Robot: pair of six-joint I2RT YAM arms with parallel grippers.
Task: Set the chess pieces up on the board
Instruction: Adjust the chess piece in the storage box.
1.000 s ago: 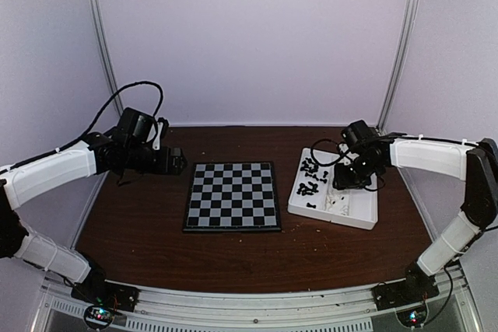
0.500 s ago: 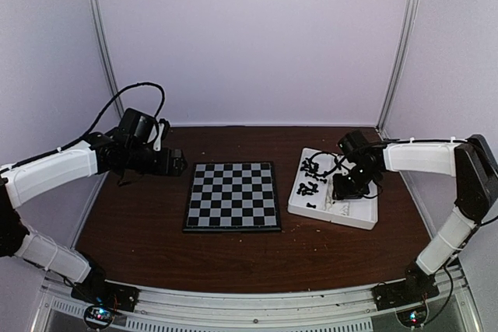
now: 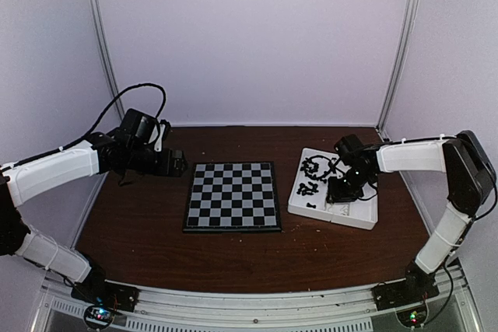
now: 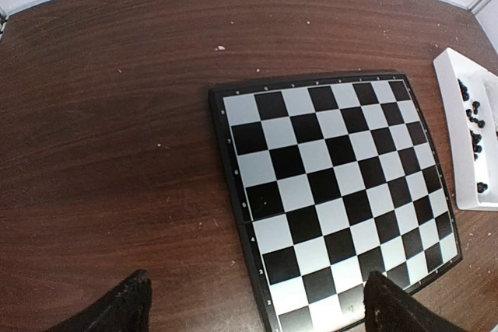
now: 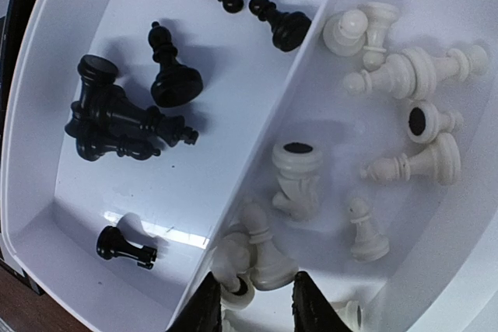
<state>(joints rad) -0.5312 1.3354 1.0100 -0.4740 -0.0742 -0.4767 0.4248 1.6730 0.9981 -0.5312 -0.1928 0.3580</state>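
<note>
The board (image 3: 232,194) lies flat mid-table with no pieces on it; in the left wrist view the board (image 4: 334,192) fills the right half. The chess pieces lie in a white divided tray (image 3: 366,219): black ones (image 5: 117,122) in the left compartment, white ones (image 5: 412,71) in the right. My right gripper (image 5: 253,293) reaches down into the white compartment, its jaws narrowly open astride two white pieces (image 5: 268,258) by the divider. From above, the right gripper (image 3: 336,192) is over the tray. My left gripper (image 3: 177,162) hovers wide open left of the board, and the left gripper (image 4: 257,285) holds nothing.
The tray (image 4: 459,114) shows at the right edge of the left wrist view with black pieces (image 4: 473,118) in it. Brown tabletop (image 3: 140,231) surrounds the board. Pale walls and metal posts (image 3: 101,52) enclose the back and sides.
My right gripper has moved left and lower into the tray's white compartment, and its jaws have narrowed. The left arm has barely moved.
</note>
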